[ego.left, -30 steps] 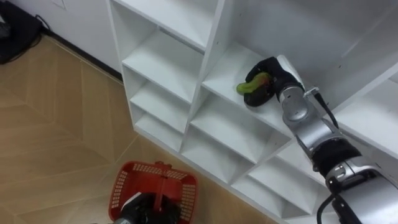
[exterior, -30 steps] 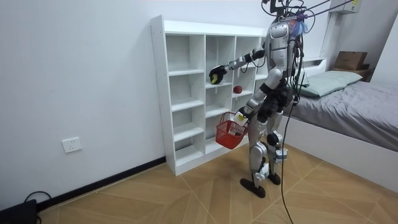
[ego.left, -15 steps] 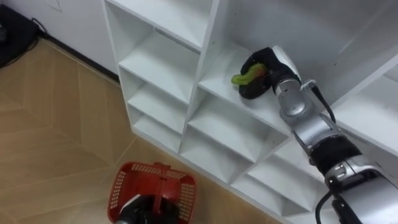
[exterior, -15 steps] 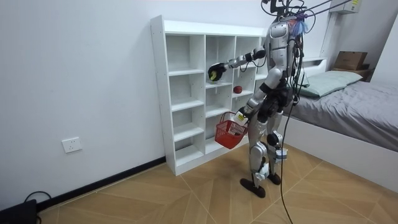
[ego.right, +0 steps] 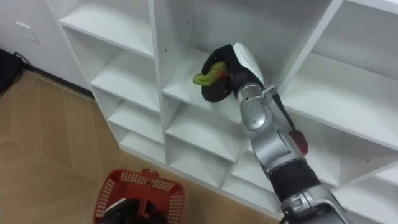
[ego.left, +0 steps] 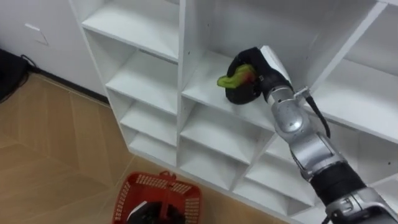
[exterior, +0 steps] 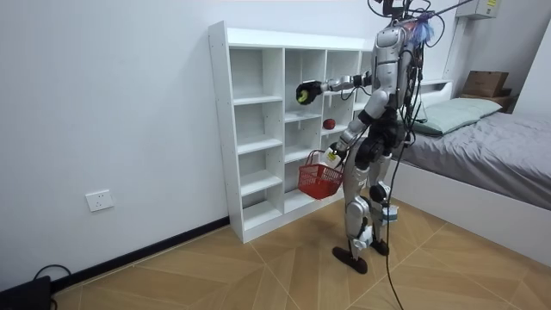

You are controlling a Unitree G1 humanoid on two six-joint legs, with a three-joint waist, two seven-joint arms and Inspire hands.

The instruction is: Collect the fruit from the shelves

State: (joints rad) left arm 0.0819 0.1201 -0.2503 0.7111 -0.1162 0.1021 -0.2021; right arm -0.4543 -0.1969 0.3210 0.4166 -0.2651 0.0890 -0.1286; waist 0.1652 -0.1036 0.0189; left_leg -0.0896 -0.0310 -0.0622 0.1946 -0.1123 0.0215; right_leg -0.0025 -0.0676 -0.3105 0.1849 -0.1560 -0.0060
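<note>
In front of white closet (ego.left: 185, 62), robot stands upright, right arm stretched toward middle column. Right hand (ego.left: 247, 92) is raised before closet front, fingers curled round green fruit (ego.left: 227, 79); fruit tip sticks out of grasp toward left. Left hand (ego.left: 149, 215) is low near hip, fingers closed on handle of red basket (ego.left: 127, 196), basket hanging under it above wood floor. Red fruit (ego.right: 299, 142) lies on shelf lower and further right, partly behind right arm.
</note>
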